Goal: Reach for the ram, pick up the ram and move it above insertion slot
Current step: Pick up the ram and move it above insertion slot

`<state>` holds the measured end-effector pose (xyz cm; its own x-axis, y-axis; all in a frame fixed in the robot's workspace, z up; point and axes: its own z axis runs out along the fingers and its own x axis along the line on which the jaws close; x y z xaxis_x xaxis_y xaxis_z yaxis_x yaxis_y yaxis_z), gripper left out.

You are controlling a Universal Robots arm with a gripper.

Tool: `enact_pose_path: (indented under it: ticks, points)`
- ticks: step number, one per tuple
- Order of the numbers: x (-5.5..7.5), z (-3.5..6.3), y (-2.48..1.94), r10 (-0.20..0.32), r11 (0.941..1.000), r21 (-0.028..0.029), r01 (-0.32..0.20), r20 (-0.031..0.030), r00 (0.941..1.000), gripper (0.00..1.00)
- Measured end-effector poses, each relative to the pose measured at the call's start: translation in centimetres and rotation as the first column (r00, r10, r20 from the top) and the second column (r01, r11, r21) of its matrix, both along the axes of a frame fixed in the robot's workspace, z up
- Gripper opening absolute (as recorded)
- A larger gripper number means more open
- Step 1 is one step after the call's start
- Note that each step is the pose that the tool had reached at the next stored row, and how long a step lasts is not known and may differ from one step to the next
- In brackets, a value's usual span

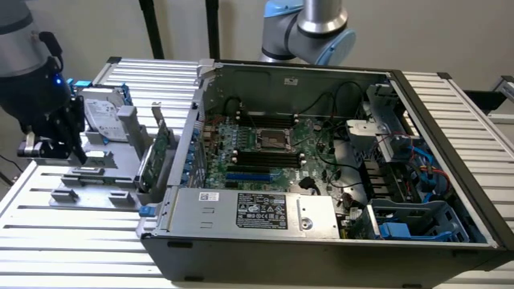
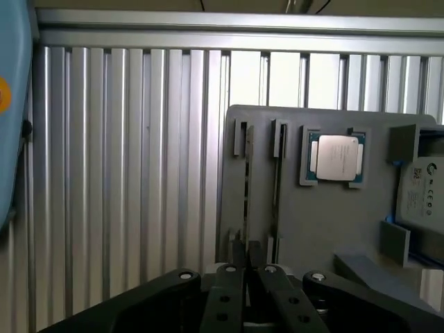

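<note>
Gripper (image 1: 74, 158) hovering over the grey parts holder (image 1: 90, 176) at the exterior view's left, claw pinching the ram (image 2: 248, 187), ram standing edge-on in its holder slot, open computer case (image 1: 321, 256) lying alongside.

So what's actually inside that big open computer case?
In the case: a green motherboard with a processor socket and black memory slots, cables, a labelled power supply. Whatever lies beneath the power supply is covered.

Nothing reads clearly: power supply label (image 1: 263, 212) and hard drive sticker (image 2: 420, 198) carry seemingly illegible print.
</note>
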<state>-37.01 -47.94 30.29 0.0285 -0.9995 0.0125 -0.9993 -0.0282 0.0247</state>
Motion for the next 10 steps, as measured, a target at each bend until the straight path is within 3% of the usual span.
enact_pose_path:
  ticks: [10]
  points:
    - [2.5, 4.54, 0.00, 0.026, 0.9997, 0.0057, -0.026, -0.0057, 0.9997, 0.14]
